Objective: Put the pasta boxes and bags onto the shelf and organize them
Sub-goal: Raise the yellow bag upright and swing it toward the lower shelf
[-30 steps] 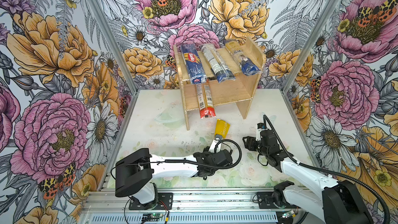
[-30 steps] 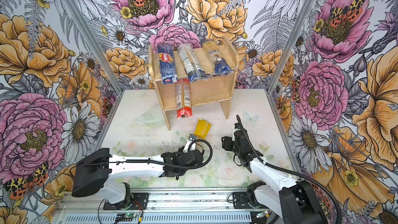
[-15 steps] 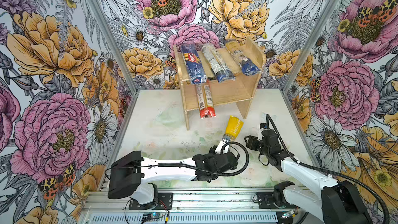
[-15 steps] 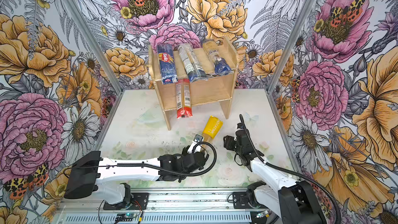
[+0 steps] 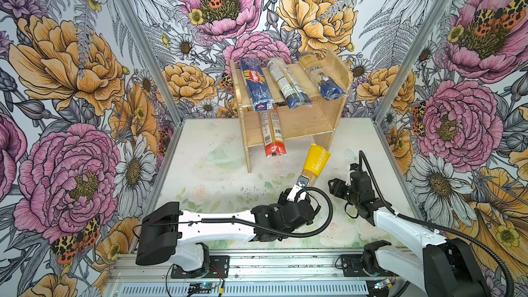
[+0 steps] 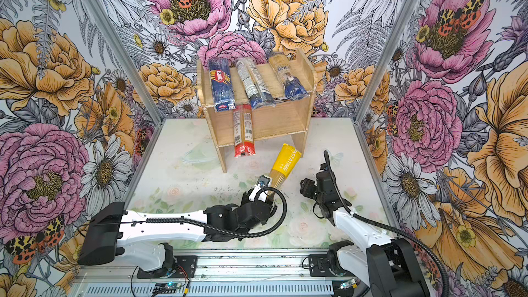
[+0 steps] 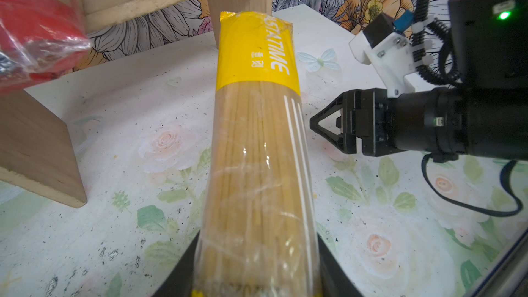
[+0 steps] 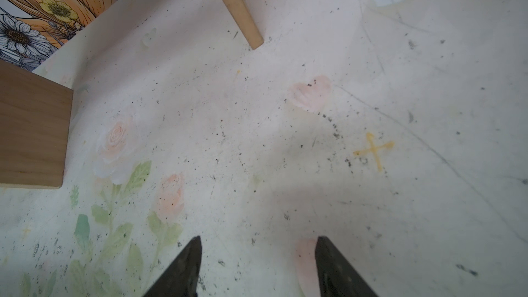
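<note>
Since a second ago our left arm has stretched further across the front of the table (image 5: 214,172), carrying the yellow-ended pack (image 5: 315,161) forward and rightward, closer to the shelf (image 5: 300,127); our right arm has hardly shifted.

We keep the left arm low and nearly level, forearm reaching from its base at the left toward the middle, wrist turned toward the shelf. Our left gripper (image 7: 257,252) is clamped on the near, clear end of the yellow-ended pack. In the left wrist view both dark fingers (image 7: 185,264) press the wrap's sides. The pack slants away from this gripper, its yellow end farthest out and near the shelf's right leg; we cannot tell whether they touch.

Beyond this gripper and to its left, the red-ended pack (image 5: 273,135) lies on the lower tier, its red end overhanging the front edge. Higher up, the top tier carries three packs side by side: the dark blue Barilla pack (image 5: 255,84), the clear/blue pack (image 5: 288,84) and the yellow-and-blue pack (image 5: 323,78).

To the right of the left gripper, our right arm rises from its base with the elbow bent and the wrist turned leftward. Our right gripper (image 5: 333,190) sits just beside the held pack's clear middle without touching it. Its jaws stand apart with nothing between them, only bare table under the fingertips (image 8: 191,252) in the right wrist view.
</note>
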Motion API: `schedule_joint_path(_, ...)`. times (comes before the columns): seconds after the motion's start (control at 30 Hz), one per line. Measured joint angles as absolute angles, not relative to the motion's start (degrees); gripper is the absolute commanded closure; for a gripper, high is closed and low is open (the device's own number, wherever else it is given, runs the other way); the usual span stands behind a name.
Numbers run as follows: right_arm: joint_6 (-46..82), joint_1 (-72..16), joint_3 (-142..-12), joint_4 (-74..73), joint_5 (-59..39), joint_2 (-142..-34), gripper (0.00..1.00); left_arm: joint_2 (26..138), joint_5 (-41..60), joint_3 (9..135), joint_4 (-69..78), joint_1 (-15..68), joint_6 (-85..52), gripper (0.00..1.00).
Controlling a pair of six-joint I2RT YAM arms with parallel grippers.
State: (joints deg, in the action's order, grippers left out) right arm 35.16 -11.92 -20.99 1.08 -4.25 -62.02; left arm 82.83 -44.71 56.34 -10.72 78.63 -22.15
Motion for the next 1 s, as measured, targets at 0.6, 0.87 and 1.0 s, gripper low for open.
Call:
schedule_joint_path(0.6,35.62,-11.53,-20.84,1.10,-4.51,-62.43,0.36,82.87,-45.82,60.12,-6.83,78.63,-15.53,1.00)
schedule_joint_path(0.87,36.01,-11.53,-20.84,1.10,-4.82,-62.43,0.36,83.18,-45.84,60.47,-4.64,78.63,-13.28,1.00)
schedule_joint_path(1.0,36.10,-11.53,-20.84,1.13,-4.84,-62.41,0.36,84.18,-46.35,61.80,-3.18,78.63,-12.58,1.00)
